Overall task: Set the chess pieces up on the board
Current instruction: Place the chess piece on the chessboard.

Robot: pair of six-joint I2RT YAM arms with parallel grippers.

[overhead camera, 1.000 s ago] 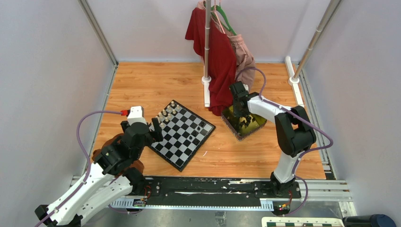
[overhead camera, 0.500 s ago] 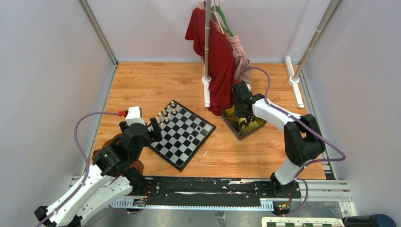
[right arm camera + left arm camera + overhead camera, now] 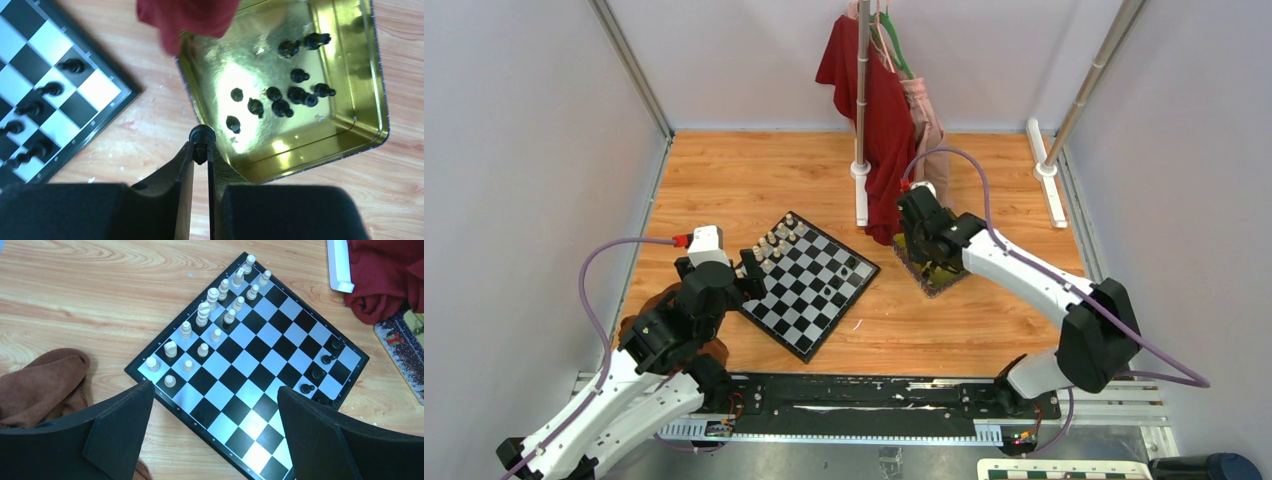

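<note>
The board (image 3: pixel 250 367) lies on the desk (image 3: pixel 75 290) beneath the left pincer (image 3: pixel 214 390), whose jaws gape wide. Cream pieces (image 3: pixel 205 315) line its edge ahead of that pincer. Just right of the right pincer (image 3: pixel 201 150) sits a gold tray (image 3: pixel 381 100) holding black pieces (image 3: pixel 295 95); that pincer nips one black piece (image 3: pixel 202 135).

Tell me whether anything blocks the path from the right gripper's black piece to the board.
Nothing visible does. The right gripper, shut on a black piece, hangs at the tray's rim; only bare table lies between it and the board. The red cloth hangs clear of that path.
</note>
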